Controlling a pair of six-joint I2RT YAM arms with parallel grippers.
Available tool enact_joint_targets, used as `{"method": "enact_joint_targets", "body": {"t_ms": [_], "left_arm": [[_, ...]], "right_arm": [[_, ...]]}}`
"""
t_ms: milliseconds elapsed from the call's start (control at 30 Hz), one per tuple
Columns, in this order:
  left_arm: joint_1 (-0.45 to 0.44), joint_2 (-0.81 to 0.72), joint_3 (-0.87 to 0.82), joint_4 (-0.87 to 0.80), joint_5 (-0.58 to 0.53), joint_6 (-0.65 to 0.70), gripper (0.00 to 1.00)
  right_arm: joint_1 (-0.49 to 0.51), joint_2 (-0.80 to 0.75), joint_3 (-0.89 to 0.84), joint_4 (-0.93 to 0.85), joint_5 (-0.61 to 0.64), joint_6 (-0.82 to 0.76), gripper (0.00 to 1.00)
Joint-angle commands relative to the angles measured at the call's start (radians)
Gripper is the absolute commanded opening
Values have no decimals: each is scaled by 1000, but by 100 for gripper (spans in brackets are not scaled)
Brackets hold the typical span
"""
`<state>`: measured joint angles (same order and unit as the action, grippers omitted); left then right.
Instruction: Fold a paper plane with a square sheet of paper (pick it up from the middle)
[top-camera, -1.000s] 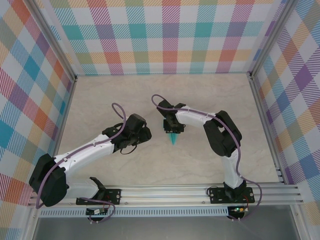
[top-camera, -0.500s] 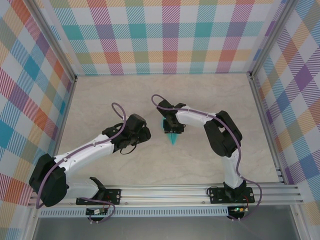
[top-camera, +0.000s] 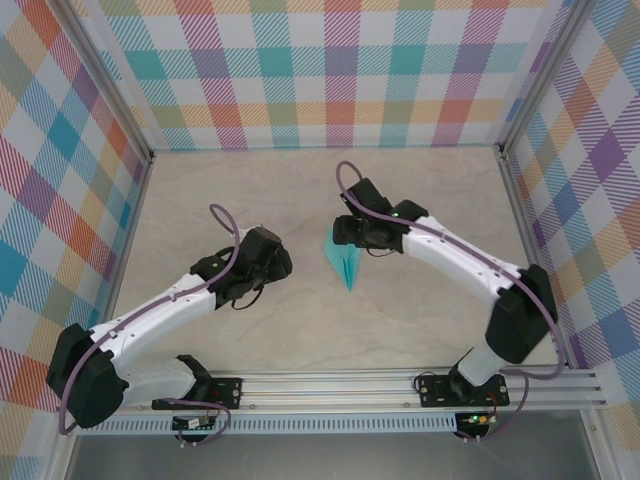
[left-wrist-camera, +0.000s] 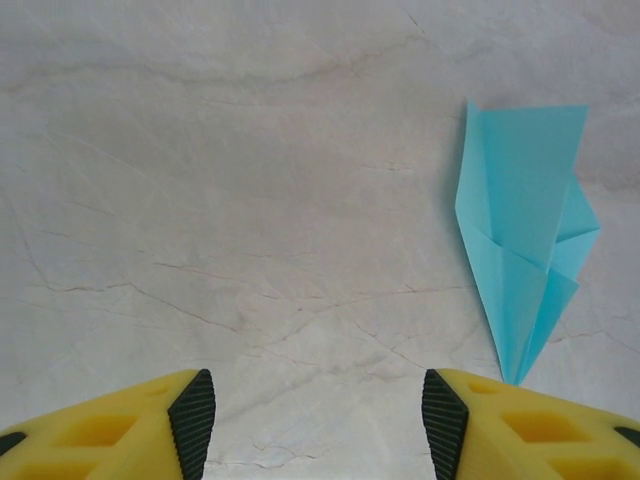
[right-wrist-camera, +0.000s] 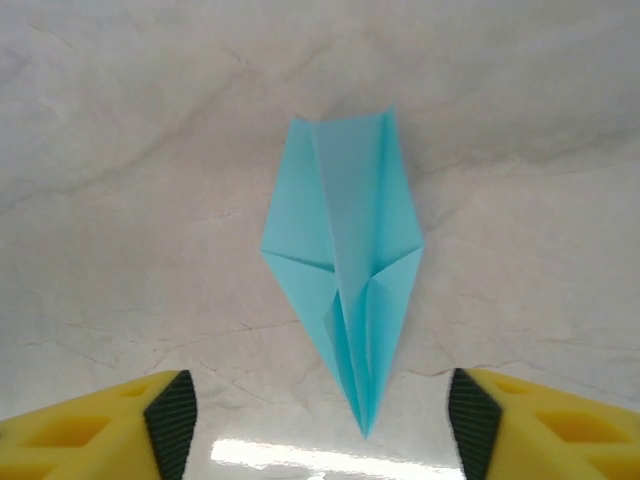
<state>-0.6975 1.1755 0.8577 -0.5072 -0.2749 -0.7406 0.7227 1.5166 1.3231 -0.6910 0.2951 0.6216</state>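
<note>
Right gripper (right-wrist-camera: 320, 428) has its jaws apart with nothing between the black pads, so it's released and holding nothing; left gripper (left-wrist-camera: 317, 425) is likewise spread and empty, over bare table (left-wrist-camera: 200, 200). Paper plane (right-wrist-camera: 345, 255) lies flat on the marble-look top, free of both tools. From the right wrist it sits dead ahead, roughly centred in the gap between the yellow fingers (right-wrist-camera: 90, 435), with the nose toward the gripper and the blunt tail away. That puts the long axis straight out along the approach line, with the jaws opening across it. The centre crease is visible, with two side flaps folded in toward the nose end. From the left wrist the plane (left-wrist-camera: 522, 225) is ahead and off to the right, beyond the right-hand finger, nose toward the camera, axis leaning a little. In the top view the right gripper (top-camera: 340, 232) is just beside the tail end of the plane (top-camera: 343, 264), while the left gripper (top-camera: 283, 264) is off to its left with open tabletop between; the nose points at the near edge. Judgement: the dart looks finished or close to it. The right arm is nearer and lined up, so a mid-body pinch would mean dropping and closing across the crease; the left would have to shift right first
</note>
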Motion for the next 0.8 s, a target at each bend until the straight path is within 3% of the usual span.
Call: {"method": "enact_joint_targets", "body": {"t_ms": [0,133,200,367,500,567,767], "left_arm": [[13,-51,-9,-55,-122,56,65],[32,-90,-19,-79,-241,109,79],[53,-100,-23,-82,-285,146,87],[154,-97,-50,-64,-354,216,100],[278,-93,-57,-80,-340,250,100],[325,-103,-81,-50,-354,275,100],[408,-110,-148,77,-337,339,100]], "right_arm": [[1,-157,-92,29,214,-32,78],[-29,-340,-222,69,481,-58,99],[-86,-407,-301,132,537,-114,100],[-276,-400,-485,344,482,-352,100],[-445,-285,-574,455,257,-406,100],[-477,-237,-603,514,213,-439,100],[-483,-164,-808,999,259,-534,100]]}}
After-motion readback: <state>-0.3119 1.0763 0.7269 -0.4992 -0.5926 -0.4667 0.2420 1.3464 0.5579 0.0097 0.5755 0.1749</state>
